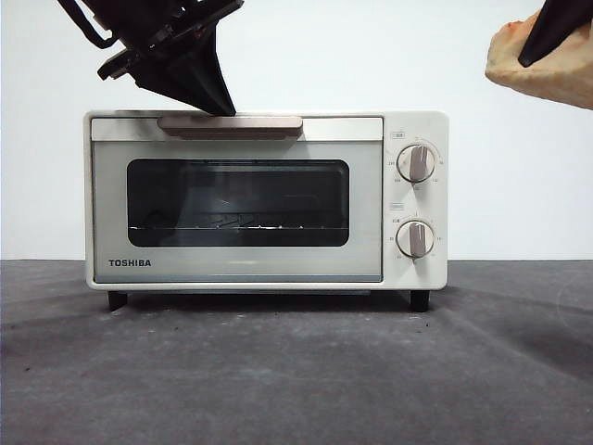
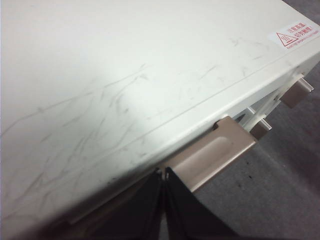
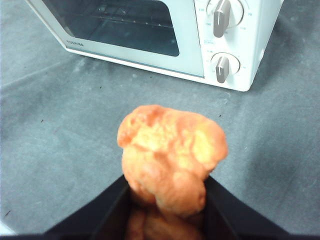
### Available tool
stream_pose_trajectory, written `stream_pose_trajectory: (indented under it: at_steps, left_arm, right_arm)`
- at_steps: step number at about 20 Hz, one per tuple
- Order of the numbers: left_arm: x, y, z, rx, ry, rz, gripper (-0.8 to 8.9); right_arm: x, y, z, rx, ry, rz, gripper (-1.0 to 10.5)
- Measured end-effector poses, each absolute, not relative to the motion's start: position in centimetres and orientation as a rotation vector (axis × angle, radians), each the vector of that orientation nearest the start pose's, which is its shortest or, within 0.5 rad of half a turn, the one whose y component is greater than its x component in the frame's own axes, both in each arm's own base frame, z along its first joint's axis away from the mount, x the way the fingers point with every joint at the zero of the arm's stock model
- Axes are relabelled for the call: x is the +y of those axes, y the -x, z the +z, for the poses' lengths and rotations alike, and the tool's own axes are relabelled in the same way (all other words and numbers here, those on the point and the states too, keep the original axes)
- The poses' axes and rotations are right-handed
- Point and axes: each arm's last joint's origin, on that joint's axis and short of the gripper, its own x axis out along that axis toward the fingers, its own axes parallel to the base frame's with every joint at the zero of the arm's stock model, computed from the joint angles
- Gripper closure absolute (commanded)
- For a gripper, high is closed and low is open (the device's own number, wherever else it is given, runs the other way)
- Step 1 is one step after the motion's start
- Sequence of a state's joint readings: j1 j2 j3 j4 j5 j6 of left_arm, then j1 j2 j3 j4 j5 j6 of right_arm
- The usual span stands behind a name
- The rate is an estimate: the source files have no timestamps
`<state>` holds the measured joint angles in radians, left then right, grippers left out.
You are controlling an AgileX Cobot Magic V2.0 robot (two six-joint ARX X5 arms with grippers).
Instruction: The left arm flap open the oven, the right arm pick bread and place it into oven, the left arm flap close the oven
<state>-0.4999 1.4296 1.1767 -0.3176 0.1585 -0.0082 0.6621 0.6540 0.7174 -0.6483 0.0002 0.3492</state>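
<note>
The cream-white oven (image 1: 259, 269) stands on the dark table with its glass door shut. My left gripper (image 1: 220, 104) comes down from the upper left, its tip at the beige bar handle (image 1: 230, 124). In the left wrist view its jaws are shut together, with the left gripper (image 2: 163, 172) tip against the handle (image 2: 215, 155) at the edge of the oven's top (image 2: 125, 75). My right gripper (image 3: 166, 182) is shut on the lumpy golden-orange bread (image 3: 170, 155), held in the air in front of and to the right of the oven (image 3: 150, 45). The bread (image 1: 547, 65) shows at the front view's top right.
Two round knobs (image 1: 417, 162) (image 1: 415, 238) sit on the oven's right panel. A wire rack (image 1: 232, 222) shows behind the glass. Grey table surface (image 1: 296, 371) stretches in front of the oven and to its right. A red warning sticker (image 2: 295, 35) is on the oven's top.
</note>
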Motion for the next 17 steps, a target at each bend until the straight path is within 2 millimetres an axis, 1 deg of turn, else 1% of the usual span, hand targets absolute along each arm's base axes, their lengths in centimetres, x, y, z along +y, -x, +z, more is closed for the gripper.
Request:
stream_pose_trajectory:
  at_steps: [5, 8, 10, 13, 15, 17]
  left_arm:
    - [-15.7, -27.7, 31.0, 0.594, -0.102, -0.641, 7.98]
    - [-16.0, -27.3, 31.0, 0.630, -0.118, -0.652, 7.98]
    - [-16.6, -26.7, 31.0, 0.654, -0.132, -0.676, 7.98]
    - [-17.7, -25.3, 30.6, 0.729, -0.160, -0.737, 7.98]
    - [-18.2, -24.3, 30.0, 0.814, -0.185, -0.772, 7.98]
    - [-18.5, -23.3, 28.9, 0.917, -0.219, -0.792, 7.98]
  right_arm:
    - [8.1, -10.4, 28.6, 0.670, -0.133, 0.534, 7.9]
    - [8.1, -10.4, 28.6, 0.670, -0.132, 0.533, 7.9]
    - [8.1, -10.4, 28.6, 0.671, -0.132, 0.533, 7.9]
    - [8.1, -10.4, 28.6, 0.670, -0.132, 0.533, 7.9]
    - [8.1, -10.4, 28.6, 0.670, -0.132, 0.533, 7.9]
    - [8.1, -10.4, 28.6, 0.670, -0.132, 0.533, 7.9]
